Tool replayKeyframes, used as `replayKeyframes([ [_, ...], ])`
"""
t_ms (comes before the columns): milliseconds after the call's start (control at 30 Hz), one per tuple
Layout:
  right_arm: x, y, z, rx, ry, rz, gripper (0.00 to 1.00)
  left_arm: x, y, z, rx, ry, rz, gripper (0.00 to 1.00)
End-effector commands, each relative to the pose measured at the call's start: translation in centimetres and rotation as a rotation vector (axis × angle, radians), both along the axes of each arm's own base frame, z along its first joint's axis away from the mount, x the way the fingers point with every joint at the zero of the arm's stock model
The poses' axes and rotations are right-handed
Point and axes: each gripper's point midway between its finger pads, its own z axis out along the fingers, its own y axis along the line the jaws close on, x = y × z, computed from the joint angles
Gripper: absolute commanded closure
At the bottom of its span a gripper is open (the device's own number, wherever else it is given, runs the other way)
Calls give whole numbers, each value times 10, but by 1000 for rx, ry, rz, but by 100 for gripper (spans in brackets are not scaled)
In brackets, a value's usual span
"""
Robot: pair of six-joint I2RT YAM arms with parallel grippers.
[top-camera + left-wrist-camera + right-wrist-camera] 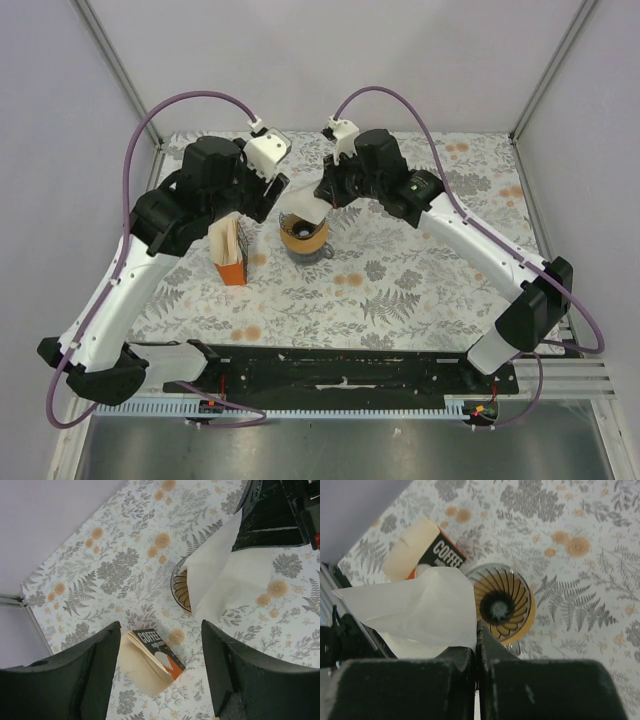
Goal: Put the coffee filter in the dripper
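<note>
The coffee filter [420, 607], a thin white paper cone, hangs over the dripper [505, 602], with my right gripper [478, 627] shut on its edge. The dripper [304, 238] is an orange-tan funnel with a dark ribbed inner cone, standing mid-table. In the top view the filter [305, 208] covers the dripper's far side. My left gripper [161, 626] is open, just left of the filter [220, 575] and apart from it. Nothing is between its fingers. It hovers above the paper packet, and the dripper [181, 587] is partly hidden behind the filter.
An orange-and-tan printed packet [231, 255] of filters stands left of the dripper, directly below my left gripper. A clear glass cup [322, 251] sits under the dripper. A flowered cloth [420, 290] covers the table. Grey walls close in the back and both sides.
</note>
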Motion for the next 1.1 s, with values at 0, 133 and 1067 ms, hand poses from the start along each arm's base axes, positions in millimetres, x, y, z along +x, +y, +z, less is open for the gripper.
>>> replayKeyframes([
  [0, -26, -20, 0, -134, 77, 79, 100, -11, -8, -7, -71, 82, -38, 28],
  [133, -24, -20, -11, -186, 131, 96, 100, -7, -11, -24, -90, 155, -61, 28],
  [1067, 31, 4, -73, -334, 245, 59, 92, 45, -18, -118, -278, 283, -25, 38],
])
